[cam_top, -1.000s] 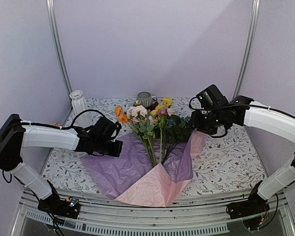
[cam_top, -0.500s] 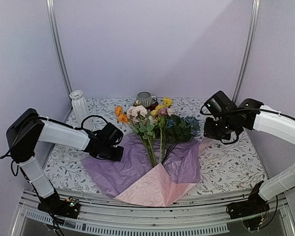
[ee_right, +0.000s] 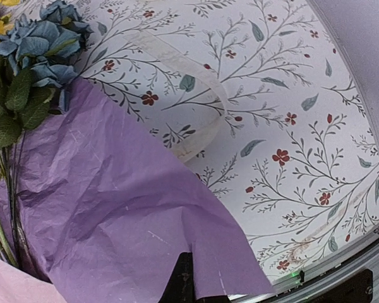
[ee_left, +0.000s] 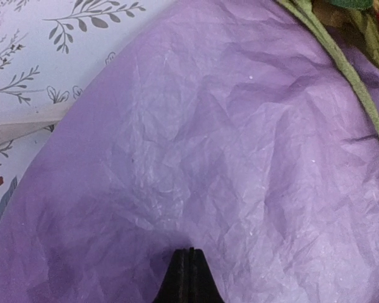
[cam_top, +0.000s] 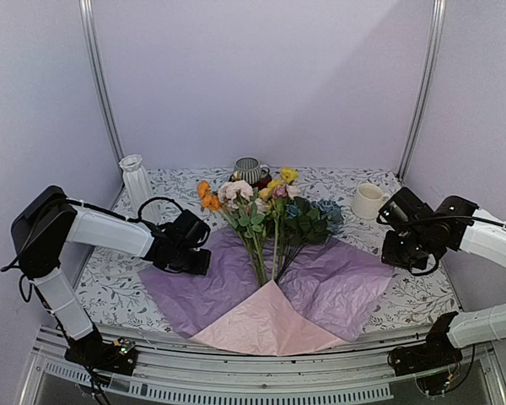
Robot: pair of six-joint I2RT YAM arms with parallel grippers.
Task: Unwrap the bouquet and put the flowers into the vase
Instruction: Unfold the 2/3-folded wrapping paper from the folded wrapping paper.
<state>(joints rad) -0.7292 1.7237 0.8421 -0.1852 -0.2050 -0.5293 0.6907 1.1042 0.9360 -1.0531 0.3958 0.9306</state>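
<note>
Lilac tissue paper (cam_top: 228, 291) lies opened flat on the tabletop (cam_top: 110, 283), low centre, so the flowers (cam_top: 266, 211) on it are free to pick. The vase (cam_top: 137, 179) stands upper left. Left gripper (ee_left: 188, 278) jaws are pressed together over the paper; right gripper (ee_right: 184, 281) jaws also together, pinching the paper's right corner.

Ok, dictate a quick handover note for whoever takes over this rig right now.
Left gripper: shut, tips over the left part of the paper; I cannot tell whether it pinches the sheet.
Right gripper: shut, pinching the paper's right corner.
Flowers: lying on the opened sheet, blooms toward the far side.
Vase: upright at far left, no flowers in it.
Ribbon: off, lying on the table right of the paper.
Done: bouquet untied, paper spread flat.
Left: move the flowers into the vase.
</note>
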